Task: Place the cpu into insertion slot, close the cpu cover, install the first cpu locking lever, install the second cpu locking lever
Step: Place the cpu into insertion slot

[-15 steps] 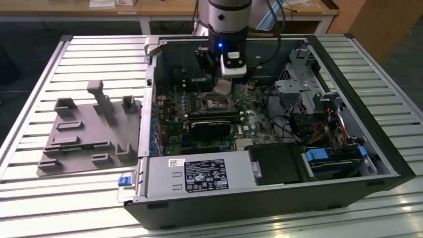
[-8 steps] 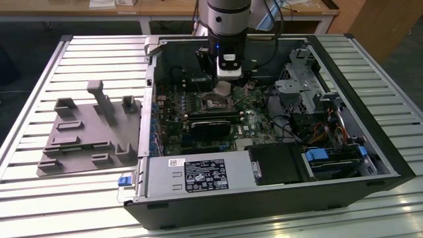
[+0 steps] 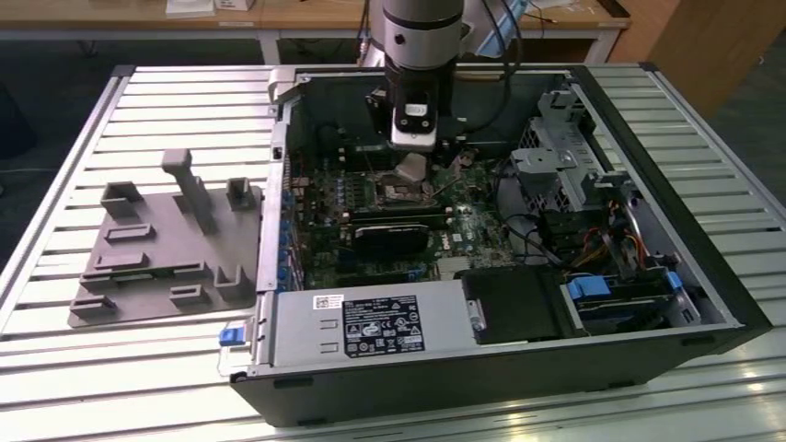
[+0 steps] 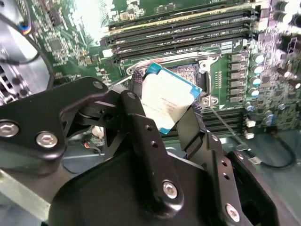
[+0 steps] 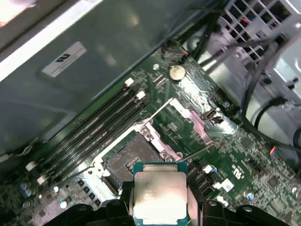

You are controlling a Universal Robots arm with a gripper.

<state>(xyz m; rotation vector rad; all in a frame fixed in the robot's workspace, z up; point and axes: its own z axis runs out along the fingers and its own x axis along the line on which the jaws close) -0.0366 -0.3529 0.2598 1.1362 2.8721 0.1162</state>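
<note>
1. The gripper (image 4: 165, 104) clamps its two black fingers (image 4: 190, 129) on opposite edges of one cpu (image 5: 159, 195), which is tilted.
2. The cpu hangs just above the one insertion slot (image 5: 128, 162), not seated.
3. One cpu cover (image 5: 188, 117) stands swung open at the slot's edge.
4. Four long black slots (image 5: 89, 136) line the slot's other edge on the green board (image 5: 244, 165).

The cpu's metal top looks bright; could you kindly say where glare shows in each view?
First wrist view: the cpu reflects pale light; second wrist view: its top glows too, and glare whitens the motherboard beyond; exterior view: sheen streaks the table.
</note>
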